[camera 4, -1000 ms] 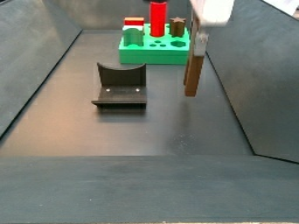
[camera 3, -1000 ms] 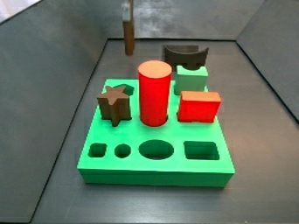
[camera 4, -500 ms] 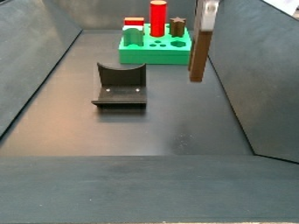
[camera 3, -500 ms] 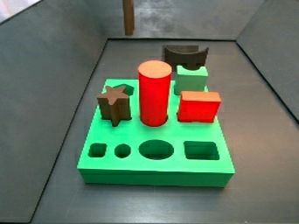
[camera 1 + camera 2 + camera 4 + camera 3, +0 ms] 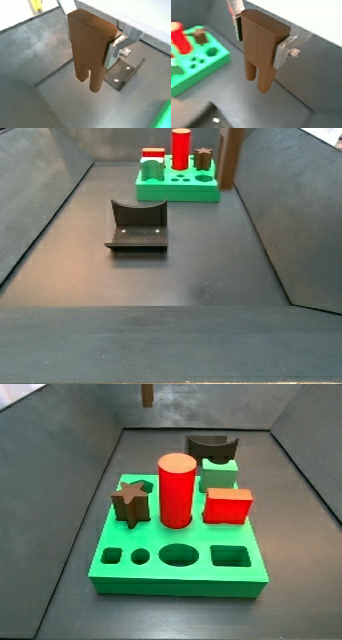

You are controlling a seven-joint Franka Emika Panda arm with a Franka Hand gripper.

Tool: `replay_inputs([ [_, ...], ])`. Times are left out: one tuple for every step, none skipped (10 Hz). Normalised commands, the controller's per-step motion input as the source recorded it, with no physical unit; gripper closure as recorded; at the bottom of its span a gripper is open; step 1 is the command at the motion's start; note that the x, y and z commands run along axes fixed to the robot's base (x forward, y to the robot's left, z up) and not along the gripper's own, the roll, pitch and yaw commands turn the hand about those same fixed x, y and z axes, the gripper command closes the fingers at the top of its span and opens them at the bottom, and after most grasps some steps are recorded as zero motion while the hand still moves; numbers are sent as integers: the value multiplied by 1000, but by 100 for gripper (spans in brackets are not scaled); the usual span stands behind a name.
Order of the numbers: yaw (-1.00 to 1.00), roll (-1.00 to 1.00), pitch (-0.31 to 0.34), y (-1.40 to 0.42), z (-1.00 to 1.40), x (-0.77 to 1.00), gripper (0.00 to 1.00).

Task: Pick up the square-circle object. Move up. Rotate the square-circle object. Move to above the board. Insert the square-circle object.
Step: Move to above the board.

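**Gripper holds the pronged piece high above the floor, away from the board**

The gripper (image 5: 93,42) is clamped on the square-circle object (image 5: 90,50), its flat silver fingers (image 5: 115,50) pressing the two narrow edges near the upper end. The piece hangs straight down between them, prongs lowest, well clear of the floor. In a side view only the lower part of the piece (image 5: 229,158) shows at the frame's upper edge; the gripper itself is out of that picture.

The piece is medium brown, flat and rectangular, with a rounded upper end. Its lower end splits into two thin parallel prongs with a narrow slot between them (image 5: 260,80). Seen edge-on it looks like a slat (image 5: 147,394).

The board (image 5: 201,62), a thick bright green slab, lies below and off to one side of the gripper, well apart from it. A row of square and round holes (image 5: 178,555) runs along one edge. A red cylinder (image 5: 177,489) and other blocks stand in it. The fixture (image 5: 136,225) sits on the floor below the gripper, apart from the board.

Judging from this, the lift looks done or nearly so, and rotation is the step in hand. It likely calls for a firm, unchanged grip and a slow turn at this height, so the prongs stay clear of the walls and the standing blocks.
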Motion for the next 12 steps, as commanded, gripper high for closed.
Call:
replay_inputs([
  [1000, 3, 29, -1000, 248, 195, 100],
  [1000, -3, 28, -1000, 251, 196, 100],
  [1000, 0, 29, -1000, 249, 196, 100],
  [1000, 0, 33, -1000, 253, 202, 100],
  [1000, -1, 39, -1000, 256, 209, 100],
  [1000, 3, 47, -1000, 256, 223, 100],
  [1000, 3, 55, -1000, 258, 231, 100],
  [1000, 4, 63, -1000, 263, 247, 100],
  [1000, 4, 71, -1000, 262, 263, 100],
  [1000, 5, 79, -1000, 264, 281, 100],
  [1000, 6, 90, -875, 241, 264, 100],
  [1000, 13, 108, -398, 118, 165, 100],
])
